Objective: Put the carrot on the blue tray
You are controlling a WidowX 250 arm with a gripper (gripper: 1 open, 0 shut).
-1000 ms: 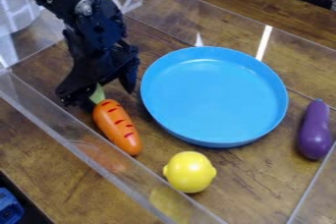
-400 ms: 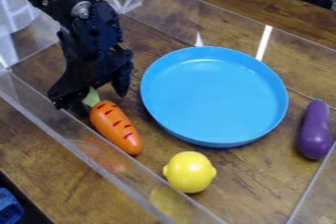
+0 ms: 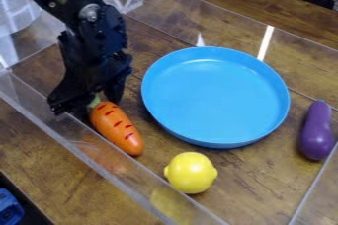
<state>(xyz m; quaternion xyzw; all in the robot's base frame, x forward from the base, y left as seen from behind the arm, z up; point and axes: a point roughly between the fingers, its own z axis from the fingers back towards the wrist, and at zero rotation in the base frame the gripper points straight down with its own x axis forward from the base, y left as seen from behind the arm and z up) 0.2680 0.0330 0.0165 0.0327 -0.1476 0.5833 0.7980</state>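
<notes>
The orange carrot (image 3: 118, 130) lies on the wooden floor of a clear bin, just left of the blue tray (image 3: 218, 96), with its leafy green top pointing up-left. My black gripper (image 3: 87, 98) comes down from the upper left, and its two fingers straddle that leafy top, one on each side. The jaws stand narrower than before, but I cannot tell whether they press on the carrot. The carrot still rests on the floor. The round blue tray holds nothing.
A yellow lemon (image 3: 191, 172) sits in front of the tray near the bin's clear front wall (image 3: 79, 155). A purple eggplant (image 3: 314, 130) lies to the right of the tray. White objects stand outside the bin at the far left.
The gripper has sunk slightly to the lower left over the carrot's top, and its fingers have drawn closer together. The carrot has barely moved.
</notes>
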